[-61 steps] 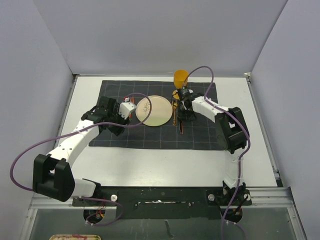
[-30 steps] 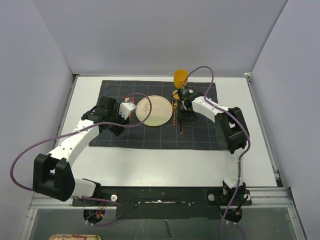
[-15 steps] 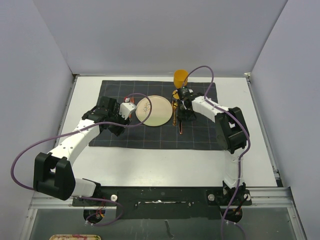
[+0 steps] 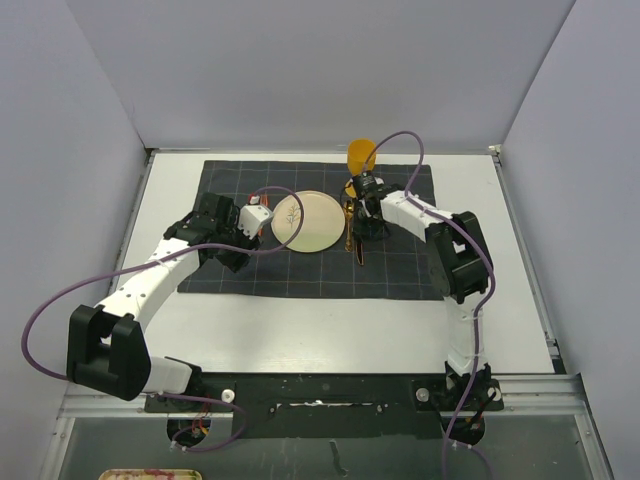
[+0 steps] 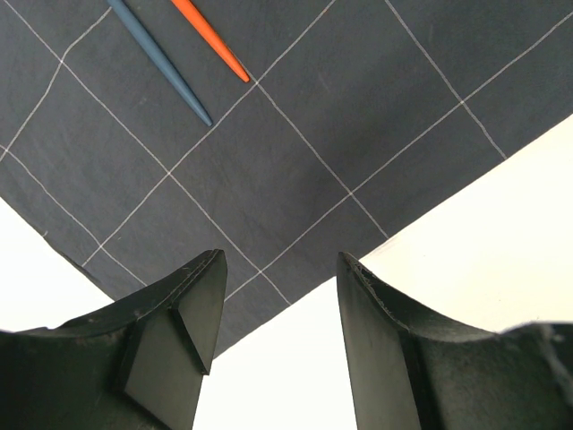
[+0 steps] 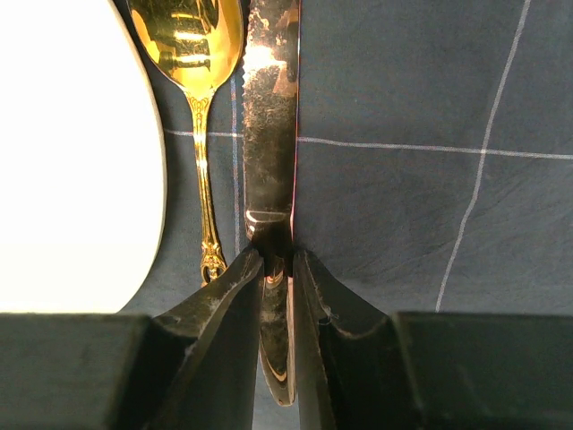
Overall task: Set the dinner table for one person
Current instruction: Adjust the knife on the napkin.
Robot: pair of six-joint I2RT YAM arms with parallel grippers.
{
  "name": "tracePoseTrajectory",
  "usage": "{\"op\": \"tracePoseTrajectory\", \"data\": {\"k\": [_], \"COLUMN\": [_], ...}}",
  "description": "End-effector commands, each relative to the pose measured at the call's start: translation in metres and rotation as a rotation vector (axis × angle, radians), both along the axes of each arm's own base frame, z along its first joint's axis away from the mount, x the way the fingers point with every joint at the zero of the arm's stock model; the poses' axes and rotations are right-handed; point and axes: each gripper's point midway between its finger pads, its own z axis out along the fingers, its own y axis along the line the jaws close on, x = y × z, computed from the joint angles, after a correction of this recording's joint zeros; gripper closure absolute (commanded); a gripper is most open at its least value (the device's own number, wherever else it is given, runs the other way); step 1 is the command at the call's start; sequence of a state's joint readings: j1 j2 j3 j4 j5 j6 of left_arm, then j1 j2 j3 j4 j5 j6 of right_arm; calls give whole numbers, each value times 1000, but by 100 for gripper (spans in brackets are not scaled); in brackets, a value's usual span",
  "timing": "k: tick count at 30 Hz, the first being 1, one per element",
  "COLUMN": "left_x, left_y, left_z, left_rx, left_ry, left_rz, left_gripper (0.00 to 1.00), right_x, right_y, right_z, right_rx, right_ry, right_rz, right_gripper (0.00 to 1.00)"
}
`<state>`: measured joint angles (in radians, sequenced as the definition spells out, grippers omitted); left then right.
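Two hands: our right hand (image 6: pixel 276 262), clamped on the copper-coloured metal knife (image 6: pixel 270 134), has edged it nearer the round cream plate (image 4: pixel 306 221), so placing looks nearly done. Our left hand (image 5: pixel 277 269), left of the plate, stands half-open, empty. Beneath the plate lies the dark grid-lined mat.

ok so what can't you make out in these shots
Handle end of the knife: right wrist view, hidden inside the right gripper.
Far ends of the blue stick and orange stick: left wrist view, cut off by the top edge.
Inside of the yellow cup: top view, too small.
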<state>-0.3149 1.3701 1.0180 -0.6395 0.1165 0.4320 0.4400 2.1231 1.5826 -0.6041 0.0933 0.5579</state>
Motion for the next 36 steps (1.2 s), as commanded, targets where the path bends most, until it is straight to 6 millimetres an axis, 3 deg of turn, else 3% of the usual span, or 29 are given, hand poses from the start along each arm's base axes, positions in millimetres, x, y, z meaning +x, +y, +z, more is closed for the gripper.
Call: {"op": "tracePoseTrajectory", "data": {"k": [1, 36], "left_x": [8, 9], "left_y": [-5, -7], "left_z": [9, 5], "left_rx": [-10, -15], "left_ry": [-39, -27], "left_rz": [-22, -23], "left_gripper": [49, 49], "right_x": [15, 12], "right_y": [8, -5], "right_z": [15, 19], "right_rx": [17, 0], "right_ry": [-54, -64], "right_rz": [4, -27], "right_gripper": [82, 82]}}
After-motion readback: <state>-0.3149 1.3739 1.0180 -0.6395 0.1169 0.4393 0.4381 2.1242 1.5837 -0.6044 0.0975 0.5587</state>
